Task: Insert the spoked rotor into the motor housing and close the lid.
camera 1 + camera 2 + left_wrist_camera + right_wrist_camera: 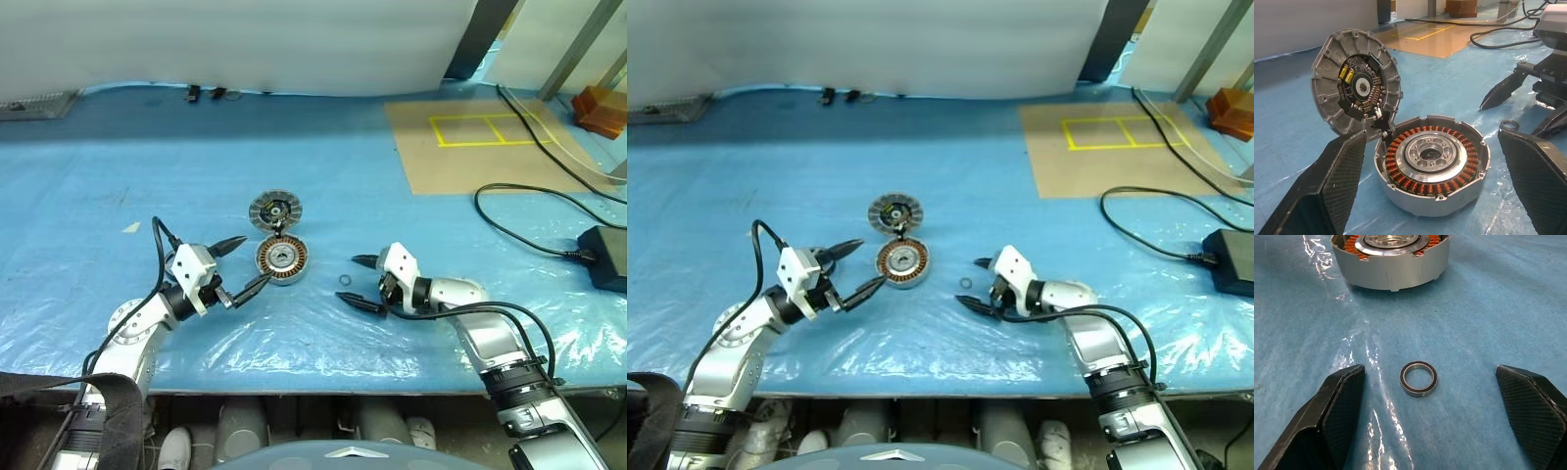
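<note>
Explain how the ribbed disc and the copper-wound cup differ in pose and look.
The spoked rotor stands tilted up on edge, leaning at the rim of the motor housing; the housing sits flat on the blue sheet. The rotor's face shows a dark centre with small parts; the housing shows copper windings around a silver hub. Both are round, silver-grey metal and similar in width.

We see the motor housing (1432, 183) as matt silver cast metal, its copper windings (1400, 169) glossy orange round a smooth machined hub. The ribbed lid (1356, 81) looks like dull grey metal. A small ring (1419, 378) shines darkly. Our fingertips (1337, 406) are textured black. Crinkled glossy blue plastic sheeting (411, 235) covers the table.
</note>
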Tool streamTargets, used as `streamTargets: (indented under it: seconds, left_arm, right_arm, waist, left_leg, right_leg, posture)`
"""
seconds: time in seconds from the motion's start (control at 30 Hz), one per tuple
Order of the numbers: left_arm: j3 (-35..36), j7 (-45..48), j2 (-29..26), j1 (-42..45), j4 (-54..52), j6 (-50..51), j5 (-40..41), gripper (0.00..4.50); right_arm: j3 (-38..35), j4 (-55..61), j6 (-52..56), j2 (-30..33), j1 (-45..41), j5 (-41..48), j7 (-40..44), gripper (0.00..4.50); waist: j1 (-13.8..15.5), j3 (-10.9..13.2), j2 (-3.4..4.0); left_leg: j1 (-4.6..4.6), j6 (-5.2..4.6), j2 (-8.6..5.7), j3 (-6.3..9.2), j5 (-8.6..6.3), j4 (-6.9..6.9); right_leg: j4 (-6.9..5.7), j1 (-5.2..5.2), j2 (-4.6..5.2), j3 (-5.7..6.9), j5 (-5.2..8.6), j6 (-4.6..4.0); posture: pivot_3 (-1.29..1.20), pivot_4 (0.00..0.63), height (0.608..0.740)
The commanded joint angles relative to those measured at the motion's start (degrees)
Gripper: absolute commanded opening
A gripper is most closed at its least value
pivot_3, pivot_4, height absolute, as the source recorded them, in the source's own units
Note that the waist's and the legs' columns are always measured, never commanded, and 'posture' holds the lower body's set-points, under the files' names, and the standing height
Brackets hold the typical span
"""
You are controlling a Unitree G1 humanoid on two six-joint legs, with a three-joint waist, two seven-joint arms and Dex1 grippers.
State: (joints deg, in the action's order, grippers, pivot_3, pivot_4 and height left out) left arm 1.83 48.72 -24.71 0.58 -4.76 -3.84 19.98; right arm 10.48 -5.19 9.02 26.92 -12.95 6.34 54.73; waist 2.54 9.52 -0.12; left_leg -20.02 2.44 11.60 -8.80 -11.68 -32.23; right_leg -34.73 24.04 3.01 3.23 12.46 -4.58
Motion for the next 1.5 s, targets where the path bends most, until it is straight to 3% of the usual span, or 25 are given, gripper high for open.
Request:
streamTargets:
  seconds: [0.03,0.37,0.5,0.8,1.13,1.27,1.4,1.5]
  left_arm:
    - [0.6,0.0,-0.6,0.2,-1.5,-0.4,0.3,4.5]
    - [0.6,0.2,-0.6,0.7,-0.8,-0.6,0.2,4.5]
    - [0.6,0.3,-0.6,0.8,-0.8,-0.6,0.3,4.5]
    - [0.6,0.4,-0.7,1.2,-0.5,-0.6,0.2,4.5]
    - [0.5,0.2,-0.5,1.4,-0.4,-0.6,-0.1,4.5]
    - [0.3,0.2,-0.4,1.4,-0.2,-0.6,-0.2,4.5]
    - [0.3,0.2,-0.4,1.3,-0.2,-0.6,-0.2,4.5]
    - [0.3,0.0,-0.4,1.2,-0.3,-0.6,-0.3,4.5]
  right_arm:
    - [0.9,-0.5,0.4,1.3,0.8,-0.4,0.8,4.47]
    - [1.5,-1.4,-0.1,1.9,1.1,-1.1,0.1,4.47]
    - [1.8,-1.9,-0.2,2.2,1.0,-1.5,0.0,3.59]
    - [2.3,-2.0,-0.6,2.4,0.6,-1.8,-0.8,0.58]
    - [2.3,-1.0,-0.3,1.4,-0.4,-0.4,-0.8,0.58]
    - [2.5,-0.6,0.4,0.3,-1.8,-0.2,-1.2,1.43]
    - [2.8,-0.7,1.1,-0.7,-3.0,-0.8,-2.1,2.83]
    - [3.0,-1.2,1.3,-0.9,-3.3,-0.9,-2.4,2.83]
  waist:
    - [0.0,0.0,0.0]
    - [0.0,0.0,-0.02]
    - [0.0,0.0,-0.02]
    - [0.0,0.0,-0.04]
    - [-0.2,0.0,-0.06]
    - [-0.2,0.0,-0.05]
    - [0.0,0.0,-0.05]
    - [0.0,0.0,-0.05]
  left_leg:
    - [0.0,0.0,0.0,0.0,0.0,0.0]
    - [0.03,0.0,0.0,0.0,0.0,-0.03]
    - [0.03,0.0,0.0,0.0,0.0,-0.02]
    - [0.05,0.0,0.0,0.0,0.0,-0.02]
    - [0.07,0.0,0.01,0.0,0.0,-0.03]
    - [0.07,0.0,0.01,0.01,0.0,-0.03]
    - [0.04,0.0,0.0,0.01,0.0,-0.03]
    - [0.04,0.0,0.0,0.01,0.0,-0.02]
  right_leg:
    - [0.0,-0.01,0.0,0.0,0.0,0.0]
    - [0.0,-0.05,0.0,0.01,0.02,0.03]
    - [0.01,-0.05,0.0,0.01,0.02,0.04]
    - [0.0,-0.07,0.0,0.01,0.02,0.04]
    - [0.0,-0.07,0.0,0.01,0.03,0.05]
    - [-0.01,-0.07,-0.01,0.01,0.03,0.05]
    - [0.0,-0.07,0.0,0.01,0.01,0.02]
    - [0.0,-0.06,0.0,0.01,-0.03,-0.05]
  posture:
    - [0.0,0.15,0.74]
    - [0.0,0.15,0.74]
    - [0.0,0.15,0.74]
    - [0.0,0.15,0.74]
    - [0.0,0.15,0.74]
    - [0.0,0.15,0.74]
    - [0.0,0.15,0.74]
    - [0.0,0.15,0.74]
